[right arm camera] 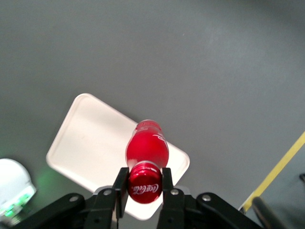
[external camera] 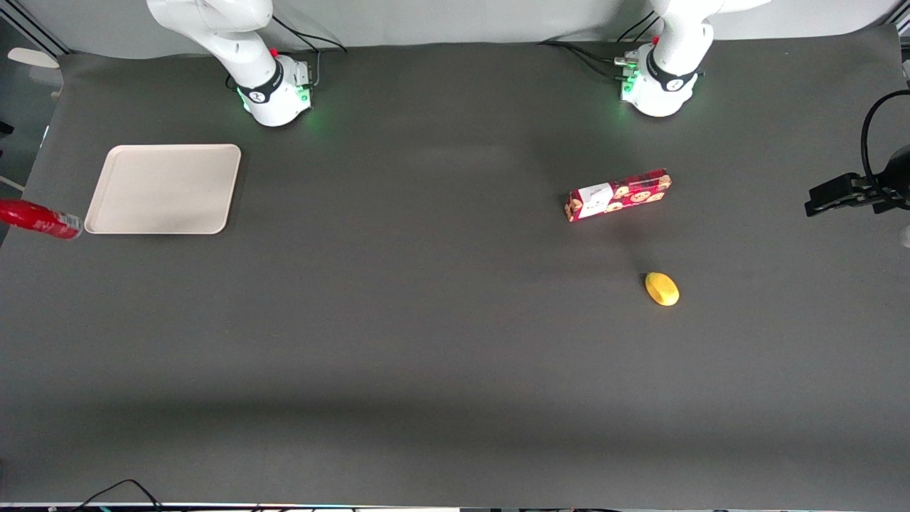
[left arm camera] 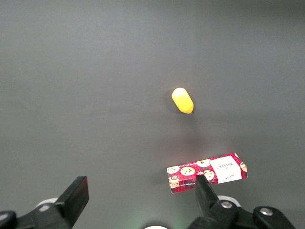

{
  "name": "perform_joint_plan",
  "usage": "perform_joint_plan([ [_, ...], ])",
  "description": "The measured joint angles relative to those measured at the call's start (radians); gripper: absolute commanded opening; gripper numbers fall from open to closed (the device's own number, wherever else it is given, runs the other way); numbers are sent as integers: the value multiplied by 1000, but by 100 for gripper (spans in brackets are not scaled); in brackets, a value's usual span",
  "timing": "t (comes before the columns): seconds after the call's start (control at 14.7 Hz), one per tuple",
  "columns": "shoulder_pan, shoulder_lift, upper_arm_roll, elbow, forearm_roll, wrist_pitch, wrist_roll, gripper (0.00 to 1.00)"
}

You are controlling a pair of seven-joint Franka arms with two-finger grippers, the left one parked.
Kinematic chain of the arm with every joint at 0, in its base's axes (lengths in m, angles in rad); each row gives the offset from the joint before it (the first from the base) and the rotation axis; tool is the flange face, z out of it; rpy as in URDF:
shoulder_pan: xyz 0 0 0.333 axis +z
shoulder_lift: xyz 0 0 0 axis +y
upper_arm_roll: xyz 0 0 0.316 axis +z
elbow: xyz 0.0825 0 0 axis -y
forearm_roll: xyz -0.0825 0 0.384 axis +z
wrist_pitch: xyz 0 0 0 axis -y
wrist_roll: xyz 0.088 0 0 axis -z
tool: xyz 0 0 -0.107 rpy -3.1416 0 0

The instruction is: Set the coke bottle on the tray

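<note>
My gripper (right arm camera: 144, 186) is shut on the red cap of the coke bottle (right arm camera: 147, 147), which hangs below it, high above the beige tray (right arm camera: 90, 143). In the front view only the bottle's lower part (external camera: 39, 219) shows, at the picture's edge beside the tray (external camera: 163, 188), at the working arm's end of the table; the gripper itself is out of that view. The bottle's silvery base points toward the tray's edge. The tray has nothing on it.
A red cookie box (external camera: 617, 195) and a yellow lemon-like object (external camera: 662, 289) lie toward the parked arm's end of the table, the yellow one nearer the front camera. A yellow floor line (right arm camera: 281, 167) runs past the table's end.
</note>
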Motion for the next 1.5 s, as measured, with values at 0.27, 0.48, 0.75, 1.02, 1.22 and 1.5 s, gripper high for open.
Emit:
perform_joint_plan([
  [0.27, 1, -46, 48, 117, -94, -245, 119, 4],
  [0.48, -6, -102, 53, 68, -171, -286, 154, 4],
  [0.75, -28, -149, 13, -166, -226, -72, 154, 4],
  [1.02, -32, -202, -71, -398, -235, 154, 154, 4],
  [1.22, -33, -226, -117, -500, -237, 251, 154, 4],
  [1.5, -32, -235, -174, -582, -238, 396, 136, 4],
])
